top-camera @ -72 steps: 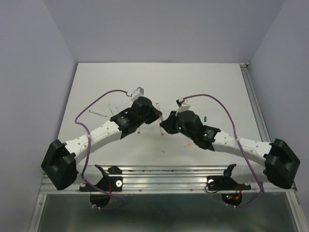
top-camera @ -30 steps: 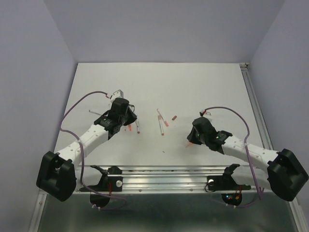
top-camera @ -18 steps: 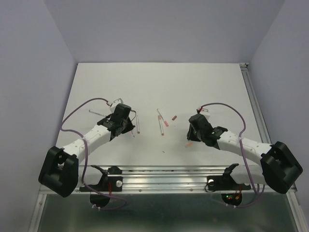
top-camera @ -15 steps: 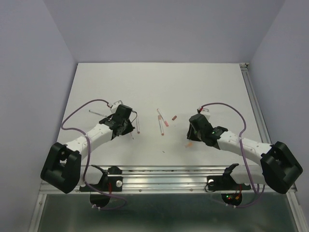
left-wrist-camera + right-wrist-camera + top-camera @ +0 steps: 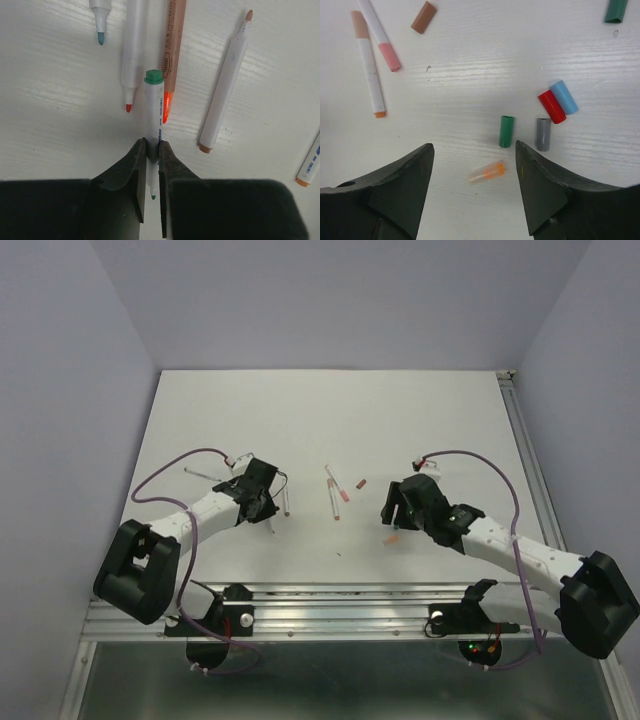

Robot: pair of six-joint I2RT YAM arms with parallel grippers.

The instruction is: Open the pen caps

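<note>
The left gripper pinches a white, green-ended pen that points straight ahead of its fingers, with a red-tipped pen and a teal-tipped pen ahead-left, an orange pen just beside its right, and a brown-tipped pen farther right.

Pens crowded the left gripper: an orange marker lay just beside the pen it clamped, a red-tipped pen on the other side. Between the spread fingers of the right gripper lay a clear cap, a green cap just beyond; more caps and pens lay farther out.
</note>
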